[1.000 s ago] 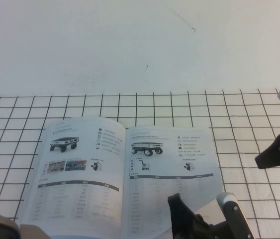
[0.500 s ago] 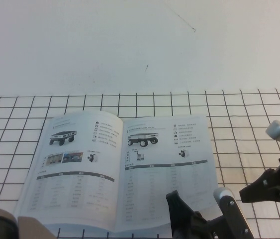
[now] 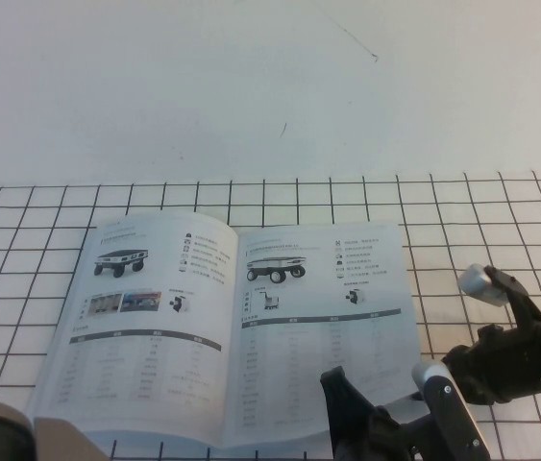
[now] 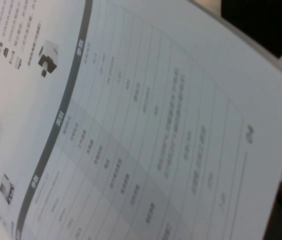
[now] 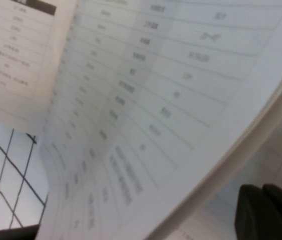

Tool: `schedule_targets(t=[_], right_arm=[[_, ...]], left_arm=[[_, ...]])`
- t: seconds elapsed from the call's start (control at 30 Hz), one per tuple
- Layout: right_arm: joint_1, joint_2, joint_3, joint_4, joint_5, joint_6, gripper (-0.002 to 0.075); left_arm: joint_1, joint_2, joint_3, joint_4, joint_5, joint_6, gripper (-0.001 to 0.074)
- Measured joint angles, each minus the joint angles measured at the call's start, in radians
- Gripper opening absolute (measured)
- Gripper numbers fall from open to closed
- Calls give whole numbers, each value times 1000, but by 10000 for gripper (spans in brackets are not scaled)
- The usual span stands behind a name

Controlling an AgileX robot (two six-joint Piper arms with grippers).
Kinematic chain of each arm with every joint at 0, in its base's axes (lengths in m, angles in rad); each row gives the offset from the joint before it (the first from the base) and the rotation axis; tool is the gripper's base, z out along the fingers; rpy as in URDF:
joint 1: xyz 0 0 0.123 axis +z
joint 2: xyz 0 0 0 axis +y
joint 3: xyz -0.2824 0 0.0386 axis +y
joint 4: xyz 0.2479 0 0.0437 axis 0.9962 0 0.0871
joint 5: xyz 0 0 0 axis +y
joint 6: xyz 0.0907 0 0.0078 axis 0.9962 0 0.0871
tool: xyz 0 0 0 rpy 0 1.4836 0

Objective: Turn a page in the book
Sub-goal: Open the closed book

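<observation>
Book [image 3: 222, 336] open flat on surface [image 3: 462, 221]. Right gripper [image 5: 268, 212] open at page [image 3: 328, 336] lower right corner, not gripping. Left gripper [image 3: 385, 423] over page's near edge, state indeterminate.

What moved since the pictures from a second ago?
The right gripper swung in from the table's right edge to the near right corner of the page, and its jaws are open. They aren't pinching the page. The book shifted slightly and still lies open. The left gripper stayed over the near edge of the right-hand page.
</observation>
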Motion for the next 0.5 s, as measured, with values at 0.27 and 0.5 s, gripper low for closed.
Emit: schedule_targets(t=[0.27,0.5], right_arm=[[0,52,-2,29,10,-36,-1],[2,52,-3,29,10,-36,-1]], left_arm=[[0,0,0,4,5,0,-3],[0,0,0,27,65,8,-3]])
